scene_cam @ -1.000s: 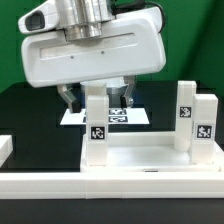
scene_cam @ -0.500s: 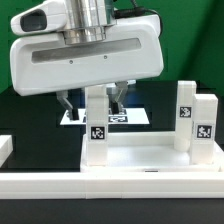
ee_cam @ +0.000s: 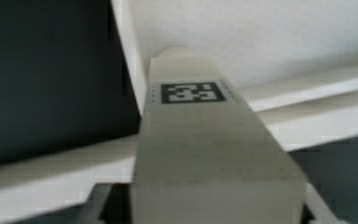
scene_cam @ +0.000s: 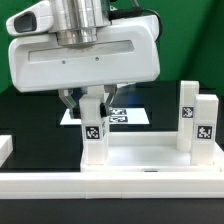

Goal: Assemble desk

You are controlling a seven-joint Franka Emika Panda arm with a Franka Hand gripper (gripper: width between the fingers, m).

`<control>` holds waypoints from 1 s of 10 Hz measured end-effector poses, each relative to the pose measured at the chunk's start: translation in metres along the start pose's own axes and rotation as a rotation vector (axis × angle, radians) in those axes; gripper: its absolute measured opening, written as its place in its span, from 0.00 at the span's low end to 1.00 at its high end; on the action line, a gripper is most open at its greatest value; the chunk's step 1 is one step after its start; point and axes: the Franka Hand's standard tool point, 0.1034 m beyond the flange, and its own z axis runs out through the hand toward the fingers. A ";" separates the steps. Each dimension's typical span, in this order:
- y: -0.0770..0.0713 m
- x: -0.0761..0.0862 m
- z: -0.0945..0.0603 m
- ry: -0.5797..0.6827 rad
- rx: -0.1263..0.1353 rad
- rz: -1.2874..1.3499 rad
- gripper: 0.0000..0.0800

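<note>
The white desk top point(scene_cam: 140, 160) lies on the black table with its raised rim up. One white leg point(scene_cam: 94, 135) with a square tag stands upright at its corner on the exterior view's left. My gripper point(scene_cam: 90, 108) hangs straight over this leg, a finger point(scene_cam: 70, 102) pressed on each side of its upper part, shut on it. Two more tagged legs point(scene_cam: 185, 118) point(scene_cam: 204, 125) stand upright at the exterior view's right. In the wrist view the held leg point(ee_cam: 202, 140) fills the gap between the fingers, with the desk top point(ee_cam: 247, 40) beyond it.
The marker board point(scene_cam: 128, 118) lies flat on the table behind the held leg. A long white border rail point(scene_cam: 100, 190) runs along the front edge. A small white piece point(scene_cam: 5, 148) shows at the exterior view's left edge.
The fingers, spread wide a second ago, have closed in onto the sides of the upright leg. The hand has shifted slightly toward the exterior view's left.
</note>
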 end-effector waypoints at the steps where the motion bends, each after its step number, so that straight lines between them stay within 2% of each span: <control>1: 0.000 -0.002 0.000 -0.006 -0.007 0.181 0.36; 2: 0.000 -0.004 0.001 -0.014 -0.014 0.363 0.36; 4: -0.002 -0.005 0.001 -0.037 0.022 0.670 0.36; 5: -0.002 -0.005 0.002 -0.046 0.029 0.755 0.36; 7: -0.003 -0.006 0.001 -0.054 0.026 0.884 0.36; 9: -0.003 -0.006 0.002 -0.054 0.025 0.882 0.36; 10: -0.004 -0.006 0.002 -0.055 0.025 0.864 0.63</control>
